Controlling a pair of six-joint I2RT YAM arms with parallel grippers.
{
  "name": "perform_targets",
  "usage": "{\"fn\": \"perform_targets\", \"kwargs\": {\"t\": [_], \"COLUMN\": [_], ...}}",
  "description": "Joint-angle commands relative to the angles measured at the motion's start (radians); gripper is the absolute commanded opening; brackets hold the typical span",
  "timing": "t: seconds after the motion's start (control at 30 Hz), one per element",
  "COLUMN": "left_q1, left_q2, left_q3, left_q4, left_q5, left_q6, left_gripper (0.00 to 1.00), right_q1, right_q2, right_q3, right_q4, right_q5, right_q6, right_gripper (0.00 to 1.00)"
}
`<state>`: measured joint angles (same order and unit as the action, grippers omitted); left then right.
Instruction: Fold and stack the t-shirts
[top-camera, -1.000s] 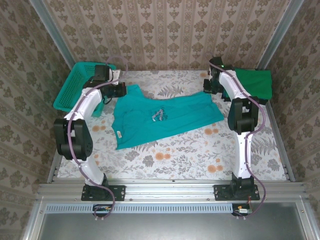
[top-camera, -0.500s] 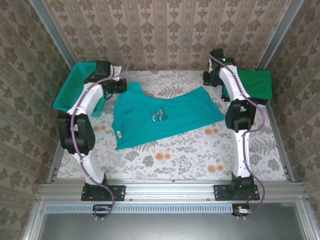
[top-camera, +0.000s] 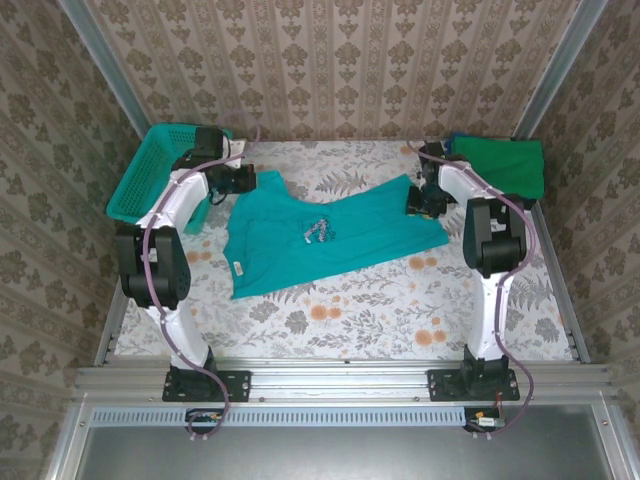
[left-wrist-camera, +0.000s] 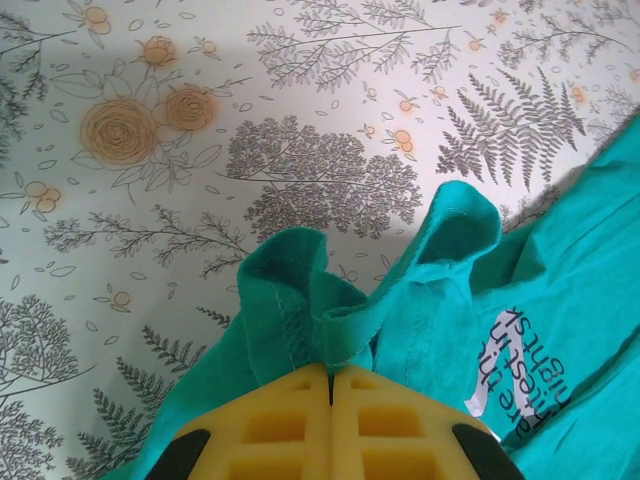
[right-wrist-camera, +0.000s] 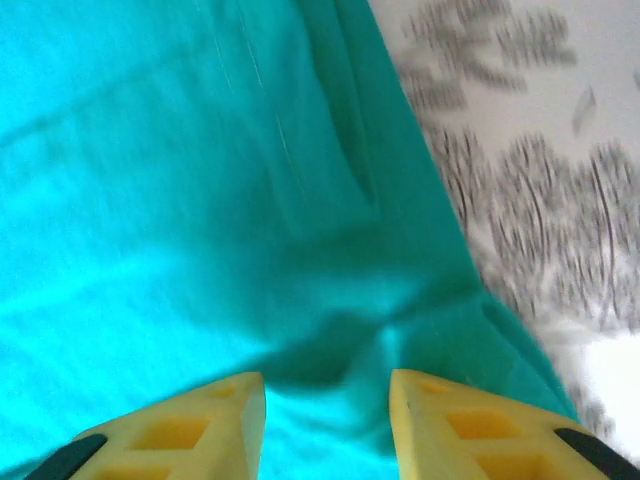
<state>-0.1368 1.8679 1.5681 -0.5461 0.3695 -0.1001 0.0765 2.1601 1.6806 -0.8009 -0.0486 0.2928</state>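
Observation:
A teal t-shirt (top-camera: 330, 238) with a white chest print lies spread across the middle of the table. My left gripper (top-camera: 248, 181) is at its far left corner. In the left wrist view the yellow fingers (left-wrist-camera: 290, 420) are shut on a bunched fold of the teal cloth (left-wrist-camera: 310, 310). My right gripper (top-camera: 419, 199) hovers over the shirt's far right edge. Its yellow fingers (right-wrist-camera: 200, 420) stand open above the teal fabric (right-wrist-camera: 200, 180), with nothing pinched between them. A folded green t-shirt (top-camera: 505, 165) lies at the back right corner.
A teal mesh basket (top-camera: 145, 180) stands at the back left, just beside my left arm. The floral tablecloth (top-camera: 400, 300) is bare in front of the shirt. Patterned walls close in the back and both sides.
My right gripper has come forward from the back right down to the shirt's right edge, and its fingers have opened. The left gripper keeps its hold in the same spot.

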Motion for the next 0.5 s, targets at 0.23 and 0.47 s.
{"fn": "perform_targets", "kwargs": {"t": [0.23, 0.47], "left_q1": [0.002, 0.006], "left_q2": [-0.045, -0.070], "left_q3": [-0.034, -0.097], "left_q4": [-0.031, -0.026], "left_q5": [0.083, 0.111], "left_q6": [0.119, 0.134], "left_gripper": [0.00, 0.00], "right_q1": [0.105, 0.190], "right_q2": [-0.229, -0.372], "right_q3": [-0.459, -0.640], "right_q4": [0.103, 0.078], "right_q5": [0.112, 0.144], "right_q6": [0.137, 0.201], "right_gripper": [0.40, 0.40]}}
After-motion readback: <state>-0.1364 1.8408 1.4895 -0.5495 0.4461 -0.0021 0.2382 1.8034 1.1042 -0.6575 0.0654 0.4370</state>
